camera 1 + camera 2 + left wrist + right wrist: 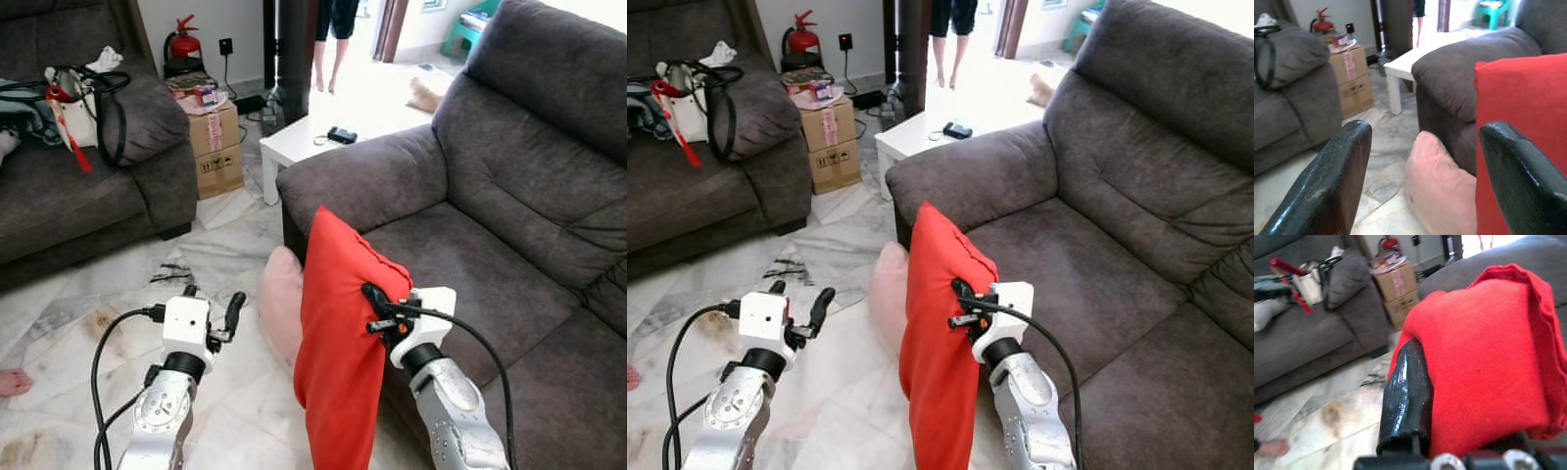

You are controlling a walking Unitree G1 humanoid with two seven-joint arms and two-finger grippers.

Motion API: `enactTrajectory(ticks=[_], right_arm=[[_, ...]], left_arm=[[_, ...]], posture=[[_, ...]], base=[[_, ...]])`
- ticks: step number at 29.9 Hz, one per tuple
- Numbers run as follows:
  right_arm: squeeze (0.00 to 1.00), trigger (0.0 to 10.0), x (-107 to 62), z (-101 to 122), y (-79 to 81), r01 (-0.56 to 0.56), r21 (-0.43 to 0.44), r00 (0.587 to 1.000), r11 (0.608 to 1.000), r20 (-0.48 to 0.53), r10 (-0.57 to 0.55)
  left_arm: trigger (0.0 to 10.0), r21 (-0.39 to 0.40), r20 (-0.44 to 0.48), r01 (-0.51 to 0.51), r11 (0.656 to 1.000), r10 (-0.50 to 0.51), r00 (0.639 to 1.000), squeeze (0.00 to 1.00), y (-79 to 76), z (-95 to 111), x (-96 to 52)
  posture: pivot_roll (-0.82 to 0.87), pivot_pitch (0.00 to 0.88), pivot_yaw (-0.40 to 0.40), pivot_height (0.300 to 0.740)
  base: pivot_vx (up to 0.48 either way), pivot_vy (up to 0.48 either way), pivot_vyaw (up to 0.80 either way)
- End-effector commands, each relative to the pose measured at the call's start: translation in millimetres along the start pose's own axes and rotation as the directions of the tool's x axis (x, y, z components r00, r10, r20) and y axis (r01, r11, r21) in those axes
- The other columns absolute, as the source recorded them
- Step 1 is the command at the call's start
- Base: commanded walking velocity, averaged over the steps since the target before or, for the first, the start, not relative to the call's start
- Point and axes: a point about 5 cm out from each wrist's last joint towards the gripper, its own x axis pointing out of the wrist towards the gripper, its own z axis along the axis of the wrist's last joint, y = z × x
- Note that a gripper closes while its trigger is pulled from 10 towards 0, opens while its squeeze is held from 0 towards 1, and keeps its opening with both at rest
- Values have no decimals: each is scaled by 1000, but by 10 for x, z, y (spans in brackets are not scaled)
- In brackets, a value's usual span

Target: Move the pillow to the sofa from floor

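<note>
Right pincer [377, 305] clamped on red pillow [338, 362], approx. at its upper edge; pillow hangs off the floor, just beside sofa [509, 235] front. Left pincer [227, 315] open, holding nothing, w/ pink pillow [279, 304] on floor beyond it. Procedure: keep clamp firm, lift pillow's lower end clear of seat edge, carry over seat cushion, then release.

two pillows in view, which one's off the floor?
The red pillow, clamped in the right gripper. The pink pillow sits on the floor against the sofa.
</note>
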Motion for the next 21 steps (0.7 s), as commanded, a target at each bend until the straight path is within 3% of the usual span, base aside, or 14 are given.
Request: enactTrajectory(ticks=[1, 21], right_arm=[[0, 10000, 94, 261, 68, -39, -30, 991, 999, 126, 42], [0, 10000, 109, 264, 53, -36, -39, 992, 999, 122, 40]], left_arm=[[10000, -10, -6, -8, 1000, 8, 1000, 0, 11, -5, 10], [10000, -14, -5, -13, 1000, 12, 1000, 0, 5, -5, 13]], posture=[[40, 45, -88, 740], [41, 44, -91, 740]], base=[[0, 0, -800], [0, 0, -800]])
